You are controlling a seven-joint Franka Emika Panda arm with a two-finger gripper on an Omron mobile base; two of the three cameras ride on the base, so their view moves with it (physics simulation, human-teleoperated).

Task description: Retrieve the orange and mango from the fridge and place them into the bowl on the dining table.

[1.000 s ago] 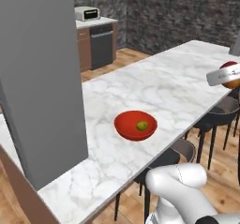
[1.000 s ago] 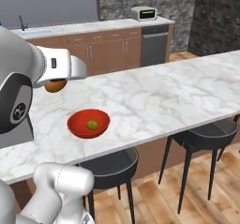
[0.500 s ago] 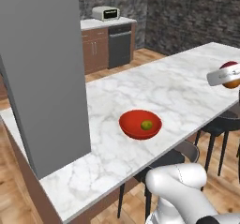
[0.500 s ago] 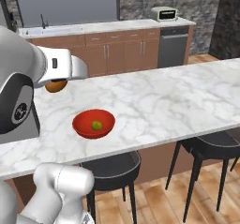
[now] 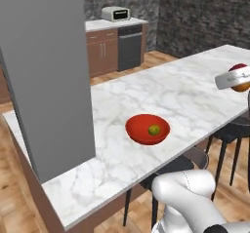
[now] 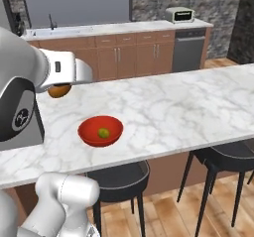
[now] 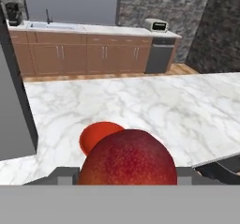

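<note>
My gripper [image 5: 238, 81] is shut on the mango [image 5: 239, 86], a red-blushed orange fruit, held in the air above the near right part of the dining table [image 5: 185, 93]. From the other side, the gripper [image 6: 60, 86] and mango [image 6: 59, 90] hang left of and above the red bowl [image 6: 87, 132]. In the hand view the mango [image 7: 126, 157] fills the space between the fingers of the gripper [image 7: 126, 174], and the bowl [image 7: 96, 134] peeks out behind it. The bowl [image 5: 136, 129] holds a small round yellow-green fruit [image 5: 154, 129]; I cannot tell whether it is the orange.
A tall flat grey panel [image 5: 49, 71] rises at the table's left end, close to the bowl. Dark stools [image 6: 225, 154] stand along the near edge. Brown cabinets with a dark dishwasher [image 6: 188, 52] and a toaster oven [image 6: 179, 14] line the back wall.
The whole picture has shifted a little as the base moved. The gripper keeps the mango in the same hold.
</note>
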